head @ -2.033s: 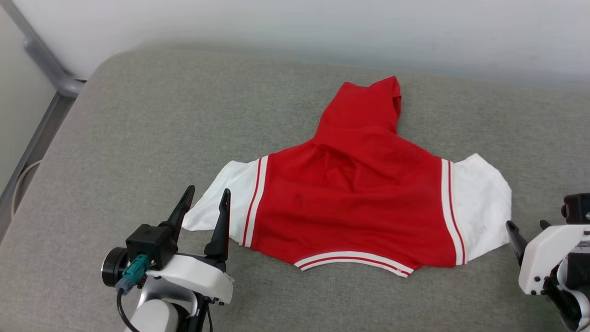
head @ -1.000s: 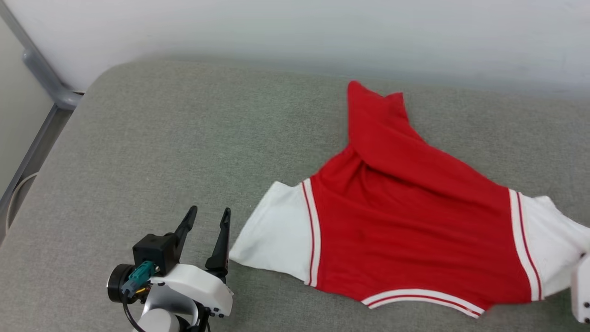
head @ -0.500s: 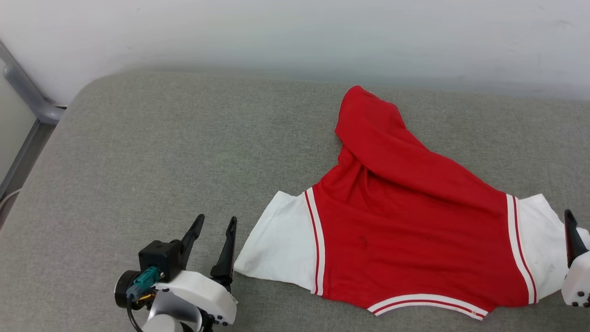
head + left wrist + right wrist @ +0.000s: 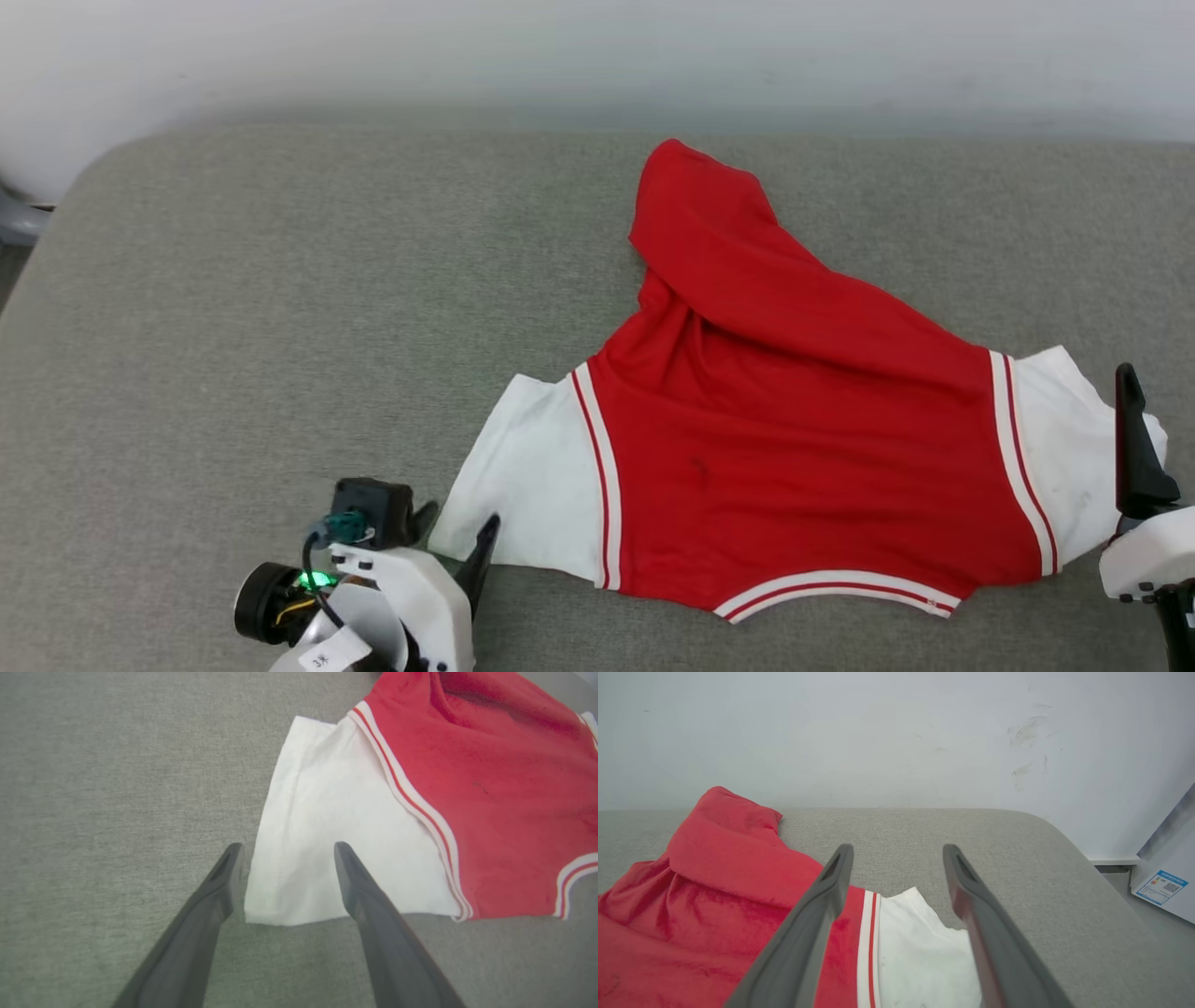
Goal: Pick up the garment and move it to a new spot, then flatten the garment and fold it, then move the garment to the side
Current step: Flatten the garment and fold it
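Two sets of jaws, both wide open, nothing held. The shirt (image 4: 803, 448) sits on the grey cushion (image 4: 280, 280), far end flopped over at 12 o'clock; left gripper (image 4: 288, 849) at its 8 o'clock sleeve, right gripper (image 4: 897, 848) at 3. Uneven tugging would probably worsen that flop.

The left gripper (image 4: 288, 847) has its dark fingers spread wide over the near corner of the jersey's (image 4: 490, 788) white sleeve (image 4: 336, 826). The jersey lies on a grey fabric cushion (image 4: 117, 765).

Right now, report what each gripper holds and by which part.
Nothing is held. The left gripper stands open astride a white sleeve corner of the garment; the right gripper stands open over the other sleeve.
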### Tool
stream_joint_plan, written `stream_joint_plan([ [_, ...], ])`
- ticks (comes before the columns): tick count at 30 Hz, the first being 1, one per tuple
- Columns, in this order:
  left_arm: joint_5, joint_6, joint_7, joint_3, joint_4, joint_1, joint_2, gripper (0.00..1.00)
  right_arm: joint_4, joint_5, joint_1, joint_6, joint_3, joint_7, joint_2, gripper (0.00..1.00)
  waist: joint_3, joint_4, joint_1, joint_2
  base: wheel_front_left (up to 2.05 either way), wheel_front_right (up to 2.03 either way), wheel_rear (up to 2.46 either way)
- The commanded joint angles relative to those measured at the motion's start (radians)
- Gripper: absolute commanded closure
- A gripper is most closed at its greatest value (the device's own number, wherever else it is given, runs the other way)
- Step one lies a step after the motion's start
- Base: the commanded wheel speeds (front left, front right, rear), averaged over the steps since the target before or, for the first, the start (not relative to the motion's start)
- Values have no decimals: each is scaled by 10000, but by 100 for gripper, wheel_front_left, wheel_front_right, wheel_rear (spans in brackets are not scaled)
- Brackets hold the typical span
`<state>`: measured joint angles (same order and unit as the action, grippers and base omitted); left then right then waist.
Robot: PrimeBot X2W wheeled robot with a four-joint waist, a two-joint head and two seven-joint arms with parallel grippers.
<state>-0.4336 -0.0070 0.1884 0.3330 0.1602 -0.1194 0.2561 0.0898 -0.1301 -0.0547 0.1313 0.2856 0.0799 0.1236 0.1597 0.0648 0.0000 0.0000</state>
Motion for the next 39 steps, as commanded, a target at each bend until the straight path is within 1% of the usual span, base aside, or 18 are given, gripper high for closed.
stream_joint_plan([
  [1,190,139,620,136,-82,62,283,0,142,-30,42,-10,-59,-46,-102,0,228,-217,0,0,0,0,0],
  [4,436,508,1441,221,-195,40,521,0,148,-86,-5,-11,-118,-112,-148,0,401,-372,0,0,0,0,0],
  [7,582,819,1850,208,-244,-5,657,0,42,-100,-36,-11,-173,-210,-209,0,538,-476,0,0,0,0,0],
  [8,582,819,1850,208,-244,-5,657,0,42,-100,-36,-11,-173,-210,-209,0,538,-476,0,0,0,0,0],
  [9,610,923,2102,274,-135,23,680,0,-21,-79,-39,-11,-239,-286,-239,0,607,-546,0,0,0,0,0],
  [10,610,923,2102,274,-135,23,680,0,-21,-79,-39,-11,-239,-286,-239,0,607,-546,0,0,0,0,0],
  [11,661,966,2399,376,90,95,729,0,-77,-75,-66,-11,-297,-304,-254,0,661,-606,0,0,0,0,0],
  [13,628,966,2534,413,221,141,718,0,-97,-78,-82,-11,-312,-325,-257,0,682,-631,0,0,0,0,0],
  [14,576,962,2650,448,348,183,707,40,-121,-80,-99,-11,-315,-344,-254,0,697,-653,0,0,0,0,0],
  [15,517,941,2727,464,444,200,677,100,-148,-81,-112,-11,-310,-351,-236,0,705,-672,0,0,0,0,0],
  [17,471,958,2617,423,543,183,640,100,-205,-71,-136,-11,-304,-340,-186,0,695,-695,0,0,0,0,0],
  [20,403,1153,2041,97,398,-23,585,100,-349,-42,-73,-11,-302,-214,-83,0,600,-679,0,0,0,0,0],
  [24,240,1435,1266,-560,89,-173,734,100,-614,-61,168,-11,-414,13,69,0,358,-601,0,0,0,0,0],
  [28,-42,1546,866,-1053,-299,-10,862,100,-866,-124,410,-11,-548,365,257,0,105,-514,0,0,0,0,0],
  [31,-367,1518,898,-1324,-859,307,924,100,-986,-183,621,-11,-586,761,394,0,-33,-432,0,0,0,0,0],
  [34,-567,1447,1099,-1386,-1551,716,1082,100,-1038,-310,829,-11,-592,1376,589,0,-106,-342,0,0,0,0,0],
  [36,-735,1264,1336,-1266,-2068,1002,1175,100,-1114,-322,971,-11,-449,1930,736,0,-125,-272,0,0,0,0,0],
  [39,-810,1258,1750,-1212,-2848,1394,1400,100,-1214,-291,980,-11,-269,2904,930,0,-114,-162,0,0,0,0,0],
])
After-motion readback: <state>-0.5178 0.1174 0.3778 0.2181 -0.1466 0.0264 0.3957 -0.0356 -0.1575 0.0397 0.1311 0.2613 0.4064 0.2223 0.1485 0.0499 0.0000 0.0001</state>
